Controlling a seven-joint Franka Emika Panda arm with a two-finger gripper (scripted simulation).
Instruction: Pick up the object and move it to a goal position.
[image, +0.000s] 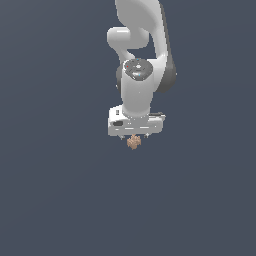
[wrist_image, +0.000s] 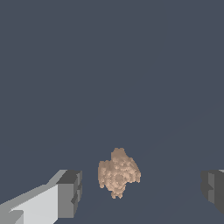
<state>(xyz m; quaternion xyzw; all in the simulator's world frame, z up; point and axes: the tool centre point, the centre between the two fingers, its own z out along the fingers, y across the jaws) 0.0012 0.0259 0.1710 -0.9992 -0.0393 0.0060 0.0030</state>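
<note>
- The object (wrist_image: 118, 173) is a small lumpy blob, tan to pinkish-brown, with a grainy, bumpy surface and an uneven outline that narrows to a knob at one end.
- The hand (wrist_image: 142, 188) is spread wide: in the wrist view its two dark grey fingertip pads (wrist_image: 70, 192) stand well apart, with the object between them and touching neither.
- The pads are blocky, flat-faced and matte; the finger behind the nearer pad is smooth white with hard, straight edges.
- In the exterior view the hand (image: 134, 136) points straight down from a boxy white palm, and the object (image: 133, 142) sits directly beneath it, partly tucked between the fingertips.
- The object is much smaller than the hand and looks closer to one pad than to the other, leaving a wider gap on the far side.
- The arm (image: 142, 50) is glossy white with rounded joints and dark grey bands, rising directly above the hand.
- The tabletop (image: 50, 190) is a flat, featureless slate-blue surface with no visible edge in either view; open room surrounds the hand on all sides.
</note>
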